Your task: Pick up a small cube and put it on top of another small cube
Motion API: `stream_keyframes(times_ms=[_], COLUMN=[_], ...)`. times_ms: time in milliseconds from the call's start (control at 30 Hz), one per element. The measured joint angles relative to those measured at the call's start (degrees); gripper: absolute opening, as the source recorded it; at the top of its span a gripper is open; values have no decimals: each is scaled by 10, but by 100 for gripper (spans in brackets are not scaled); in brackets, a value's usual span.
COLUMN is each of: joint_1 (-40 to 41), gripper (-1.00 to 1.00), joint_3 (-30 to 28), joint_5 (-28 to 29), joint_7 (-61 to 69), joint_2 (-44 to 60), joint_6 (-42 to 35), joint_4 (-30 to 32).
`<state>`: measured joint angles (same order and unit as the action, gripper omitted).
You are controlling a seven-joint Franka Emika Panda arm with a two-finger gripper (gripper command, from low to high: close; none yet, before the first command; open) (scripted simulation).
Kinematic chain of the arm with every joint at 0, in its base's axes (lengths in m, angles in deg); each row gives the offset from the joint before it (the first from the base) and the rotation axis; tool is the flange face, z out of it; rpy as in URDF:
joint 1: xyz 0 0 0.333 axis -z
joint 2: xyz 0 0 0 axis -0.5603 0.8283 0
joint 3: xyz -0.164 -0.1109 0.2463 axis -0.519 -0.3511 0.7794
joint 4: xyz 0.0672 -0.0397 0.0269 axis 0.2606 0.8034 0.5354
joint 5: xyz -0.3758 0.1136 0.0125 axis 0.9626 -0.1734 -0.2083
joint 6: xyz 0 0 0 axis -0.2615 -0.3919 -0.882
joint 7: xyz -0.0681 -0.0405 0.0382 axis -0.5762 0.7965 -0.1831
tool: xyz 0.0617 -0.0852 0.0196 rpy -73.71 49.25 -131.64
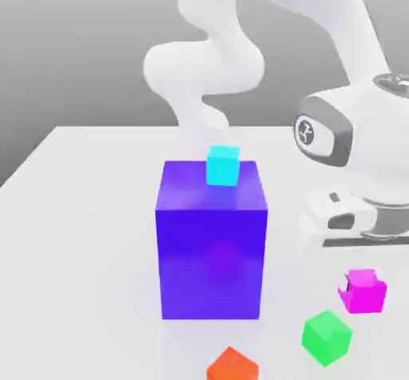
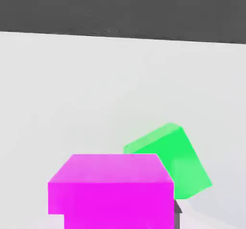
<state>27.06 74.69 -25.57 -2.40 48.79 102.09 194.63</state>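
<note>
The small magenta-pink cube (image 1: 365,292) is held above the white table (image 1: 80,235) at the exterior view's right. My gripper (image 1: 363,279) comes straight down onto it from the white hand above and is shut on it. In the hand view this cube (image 2: 113,189) sits close up between the fingers, with a dark fingertip (image 2: 178,214) against its side. A green cube (image 1: 326,337) lies just in front of it and shows tilted (image 2: 175,158) behind it in the hand view.
A big purple-blue block (image 1: 212,247) stands mid-table with a small cyan cube (image 1: 223,165) on its top. An orange-red cube (image 1: 232,366) lies at the front edge. The arm's white base (image 1: 204,67) rises behind the block.
</note>
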Motion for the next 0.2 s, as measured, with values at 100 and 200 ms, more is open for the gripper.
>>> stream_keyframes(times_ms=[100, 200], joint_1=[-12, -16], gripper=[-100, 100], joint_3=[-23, -28], joint_5=[32, 40], joint_7=[-31, -38], joint_2=[52, 65], joint_6=[49, 61], joint_4=[-1, -2])
